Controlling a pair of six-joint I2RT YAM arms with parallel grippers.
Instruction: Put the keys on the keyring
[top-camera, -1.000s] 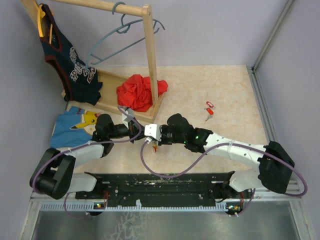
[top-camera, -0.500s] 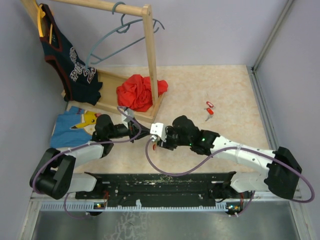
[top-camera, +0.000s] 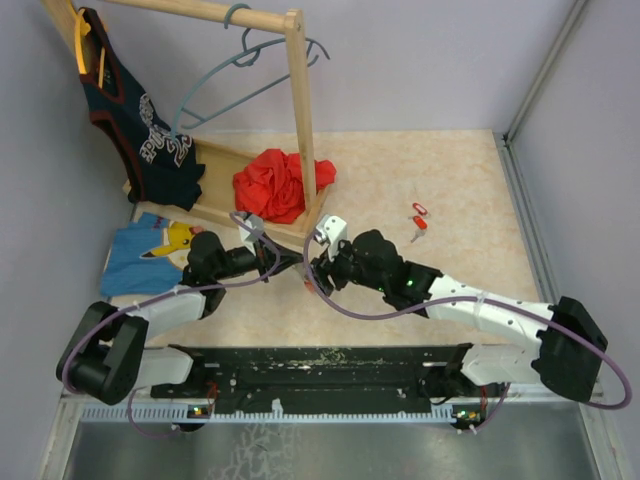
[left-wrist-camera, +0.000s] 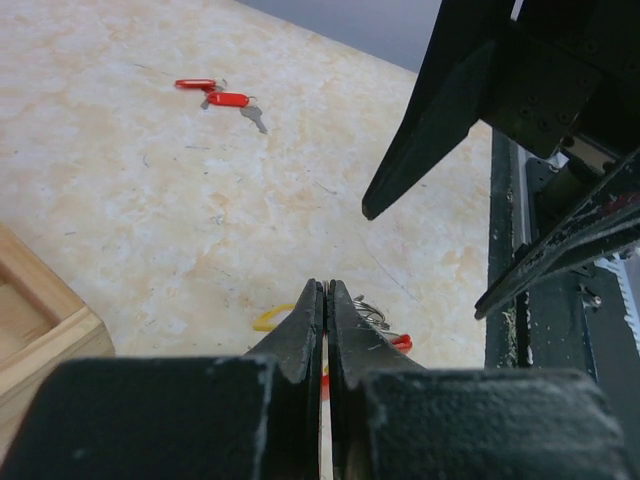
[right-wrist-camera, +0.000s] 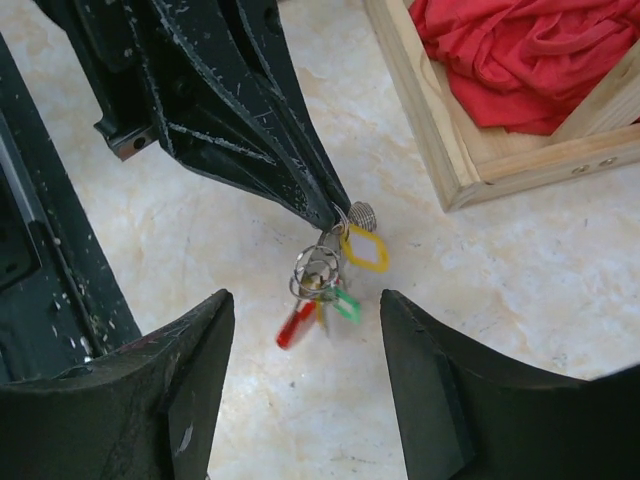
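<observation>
Lilac walls, beige marbled tabletop — wooden rack

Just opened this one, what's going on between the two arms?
The left gripper is shut on the keyring, and a bunch of hanging keys with yellow, green and red tags dangles from it. The right gripper is open, with a finger on either side of the bunch, and it grips nothing. Two loose red-tagged keys lie farther off on the table, not yet on the ring.
</observation>
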